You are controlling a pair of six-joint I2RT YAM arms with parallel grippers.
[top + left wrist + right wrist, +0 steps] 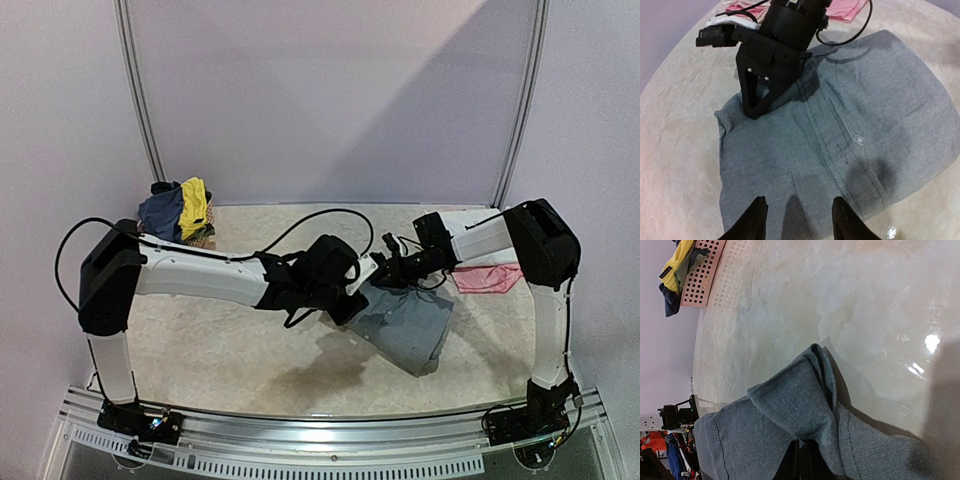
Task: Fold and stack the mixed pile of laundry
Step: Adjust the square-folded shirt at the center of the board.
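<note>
The grey shirt lies flat on the table (200, 345), a little right of the middle of the top view. A button and a pocket show on it in the left wrist view.

The right gripper (753, 111) is closed to a point. It pinches a fold of the grey cloth at the top left edge of the shirt. In the right wrist view the pinched fold stands up off the table near the bottom middle.

The left gripper (799, 205) is about half open and has nothing in it. It hangs over the near edge of the shirt, at the bottom of its own view.

A pink piece (487, 278) lies on the table to the right of the shirt, under the right arm.

In the upper left of the top view, a yellow garment (195, 205) and a navy top (160, 212) sit bunched together. They rest in the pink basket (702, 275).
</note>
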